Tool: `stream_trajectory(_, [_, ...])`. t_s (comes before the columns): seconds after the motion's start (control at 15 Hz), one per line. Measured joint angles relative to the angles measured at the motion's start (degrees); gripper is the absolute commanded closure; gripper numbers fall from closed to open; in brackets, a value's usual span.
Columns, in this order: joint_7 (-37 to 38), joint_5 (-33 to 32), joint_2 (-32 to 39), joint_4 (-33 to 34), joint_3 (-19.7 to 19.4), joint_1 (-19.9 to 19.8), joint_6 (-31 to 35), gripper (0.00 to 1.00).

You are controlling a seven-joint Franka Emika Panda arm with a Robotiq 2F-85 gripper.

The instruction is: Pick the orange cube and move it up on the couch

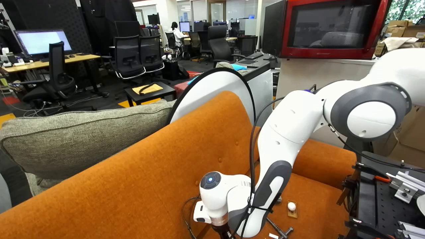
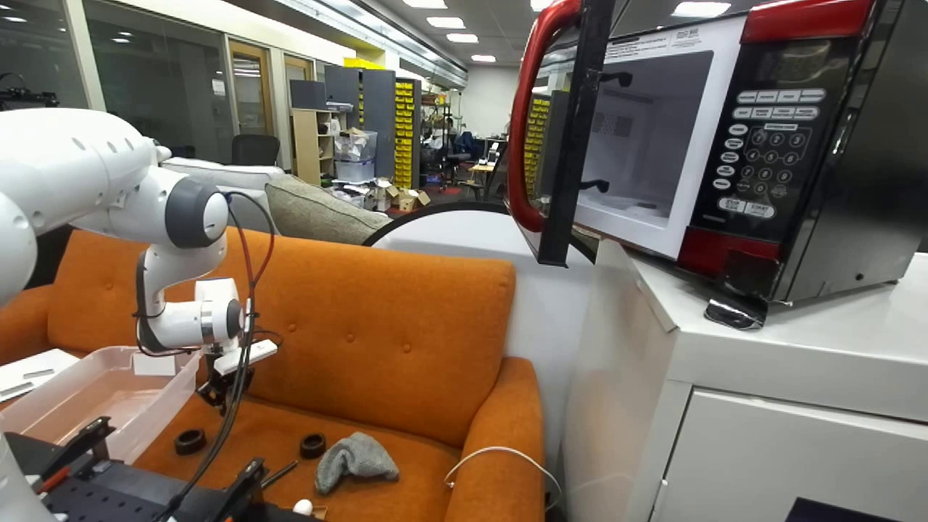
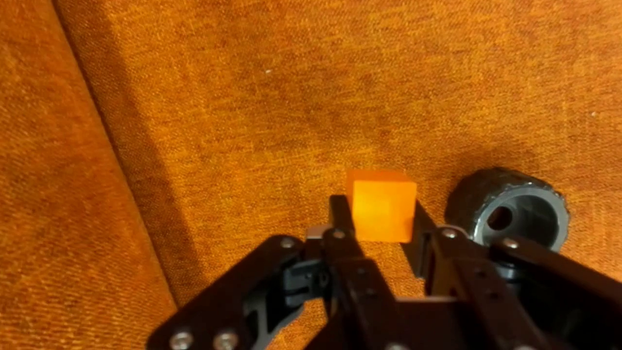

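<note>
The orange cube (image 3: 385,211) shows in the wrist view between the two black fingers, with a finger against each side. My gripper (image 3: 379,218) is shut on it, and the cube appears held above the seat. The orange couch (image 3: 267,112) fills the wrist view behind it; its backrest also shows in both exterior views (image 1: 149,176) (image 2: 406,312). In an exterior view my gripper (image 2: 223,391) points down over the seat, in front of the backrest, and the cube cannot be made out there. Elsewhere the fingertips are below the frame edge.
A black hollow cylinder (image 3: 515,209) lies right of the gripper on the seat. A clear bin (image 2: 109,395), dark rings (image 2: 312,445), a grey cloth (image 2: 355,462) and a white ball (image 1: 291,206) also lie there. The open microwave (image 2: 645,145) stands on a white cabinet (image 2: 768,355).
</note>
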Motion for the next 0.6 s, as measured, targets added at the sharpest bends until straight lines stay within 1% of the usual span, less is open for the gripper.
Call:
stream_trajectory(0.13, [-1.3, 0.0, 1.3, 1.5, 0.0, 0.6, -0.8, 0.93])
stream_trajectory(0.27, [-2.2, 0.0, 1.4, 1.5, 0.0, 0.7, -1.0, 0.93])
stream_trajectory(0.33, [-2.6, 0.0, 1.4, 1.5, 0.0, 0.7, -1.1, 0.46])
stream_trajectory(0.4, [-2.9, 0.0, 1.4, 1.5, -0.1, 0.7, -1.1, 0.45])
stream_trajectory(0.53, [-3.0, 0.0, 1.4, 1.5, -0.1, 0.7, -1.2, 0.33])
stream_trajectory(0.6, [-3.1, 0.0, 1.4, 1.5, -0.1, 0.7, -1.2, 0.25])
